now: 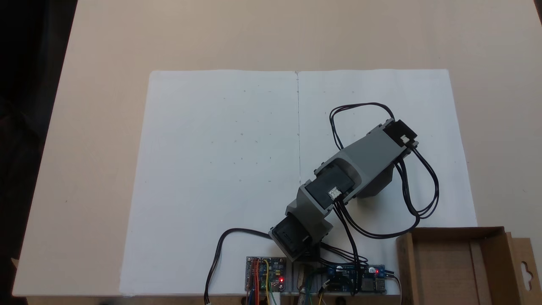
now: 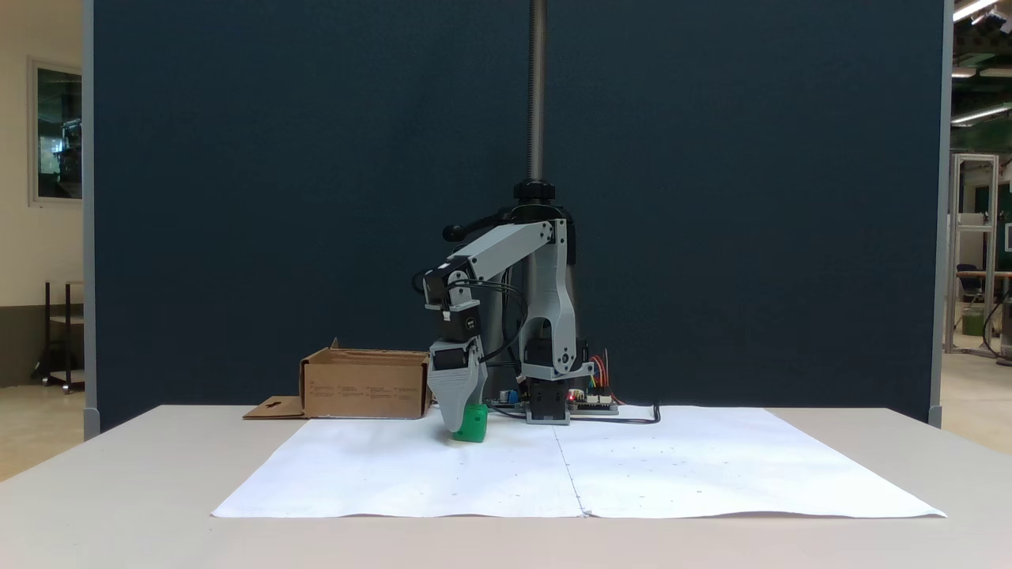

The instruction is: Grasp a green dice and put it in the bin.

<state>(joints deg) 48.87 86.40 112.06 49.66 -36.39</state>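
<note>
The arm (image 1: 360, 169) was built of light grey plastic shells around black box-shaped servo motors, two of them bearing small white connector sockets. Thin black cables (image 1: 419, 186) looped loosely from link to link, right of centre in a fixed view. In a fixed view, the gripper (image 2: 462, 423) ended in a broad, tapering grey jaw plate, and the base (image 2: 549, 407) was black, beside circuit boards (image 1: 265, 273) with red lights and coloured wires.

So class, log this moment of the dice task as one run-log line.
gripper: down at green dice, grasp unclear | dice: on white paper | bin: holds no dice
</note>
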